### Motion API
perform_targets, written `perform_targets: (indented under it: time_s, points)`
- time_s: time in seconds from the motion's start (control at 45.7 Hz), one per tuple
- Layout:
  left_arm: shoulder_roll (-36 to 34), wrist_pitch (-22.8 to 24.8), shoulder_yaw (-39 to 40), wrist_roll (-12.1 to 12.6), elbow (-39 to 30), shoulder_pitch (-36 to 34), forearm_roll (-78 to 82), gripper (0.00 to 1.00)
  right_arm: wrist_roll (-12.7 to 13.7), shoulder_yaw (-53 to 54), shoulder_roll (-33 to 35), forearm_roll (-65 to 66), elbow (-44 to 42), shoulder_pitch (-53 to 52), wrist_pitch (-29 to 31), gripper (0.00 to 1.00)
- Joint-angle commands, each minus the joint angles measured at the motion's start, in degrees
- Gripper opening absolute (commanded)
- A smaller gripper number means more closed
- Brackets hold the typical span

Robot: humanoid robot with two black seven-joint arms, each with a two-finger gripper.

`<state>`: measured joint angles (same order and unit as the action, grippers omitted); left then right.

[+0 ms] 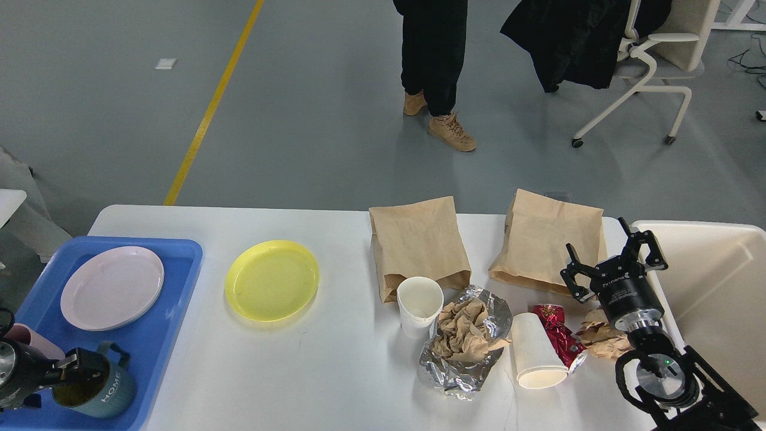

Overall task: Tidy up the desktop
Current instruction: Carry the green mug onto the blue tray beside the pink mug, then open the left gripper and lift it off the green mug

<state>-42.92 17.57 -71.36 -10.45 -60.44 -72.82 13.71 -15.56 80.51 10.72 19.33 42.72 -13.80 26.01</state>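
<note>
The white desktop (335, 371) holds a yellow plate (271, 279), two brown paper bags (419, 245) (550, 239), an upright white paper cup (419, 305), foil with crumpled brown paper (464, 347), a paper cup lying on its side (535, 353), a red wrapper (556, 332) and a brown paper wad (601, 338). My left gripper (75, 366) is at the bottom left, shut on the rim of a teal "HOME" mug (99, 389) that stands in the blue tray (173, 287). My right gripper (616, 257) is open and empty beside the right bag.
The blue tray also holds a pink plate (112, 287) and a pink mug (30, 342). A cream bin (718, 287) stands off the desktop's right end. A person (434, 60) and an office chair (646, 66) are beyond the far edge.
</note>
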Motion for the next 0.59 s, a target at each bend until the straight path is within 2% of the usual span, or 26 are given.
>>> perform_targets:
  time_s: [0.0,0.153,0.306,0.328,0.35,0.569]
  points:
    - [-0.2,3.0,-1.2,0.2,-0.2,-1.4,0.0,0.96,0.0,0.0,0.0,0.0,0.0,0.0,0.0,1.0]
    - [-0.4,7.7,-5.2,0.2,-3.0,-9.3,0.0,0.96,0.0,0.0,0.0,0.0,0.0,0.0,0.0,1.0]
    - [0.5,11.2,-13.9,-0.1,-9.9,-25.1,0.0,0.96,0.0,0.0,0.0,0.0,0.1,0.0,0.0,1.0]
    - [1.7,11.6,-16.7,0.0,-13.1,-31.4,0.0,0.96,0.0,0.0,0.0,0.0,0.0,0.0,0.0,1.0]
    - [2.8,11.9,-17.8,0.0,-14.3,-34.1,0.0,0.96,0.0,0.0,0.0,0.0,0.0,0.0,0.0,1.0]
    - [15.2,15.4,-20.7,0.0,-28.0,-55.9,-2.4,0.96,0.0,0.0,0.0,0.0,0.1,0.0,0.0,1.0]
